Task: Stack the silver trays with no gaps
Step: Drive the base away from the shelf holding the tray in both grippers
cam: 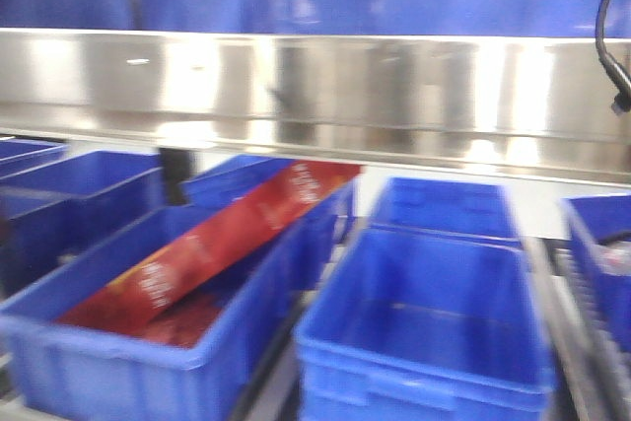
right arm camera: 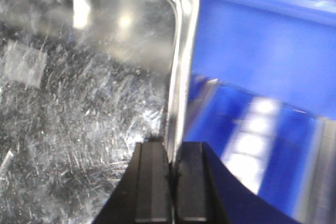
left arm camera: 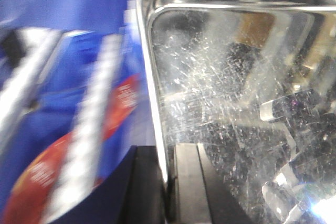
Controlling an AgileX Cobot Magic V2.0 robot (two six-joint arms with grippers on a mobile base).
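Observation:
A scratched silver tray [left arm camera: 236,103] fills most of the left wrist view. My left gripper [left arm camera: 169,182] is shut on its left rim, one finger inside the tray and one outside. In the right wrist view a silver tray [right arm camera: 79,103] fills the left half. My right gripper [right arm camera: 172,182] is shut on its right rim. Both views are blurred, and blue bins lie below the tray. I cannot tell whether both views show one tray. Neither gripper shows in the front view.
Several open blue bins [cam: 424,332] stand in rows below. The front left bin [cam: 128,362] holds a long red package [cam: 227,244] leaning across it. A long mirror-like steel band [cam: 315,86] spans the view. A black cable [cam: 606,36] hangs at the top right.

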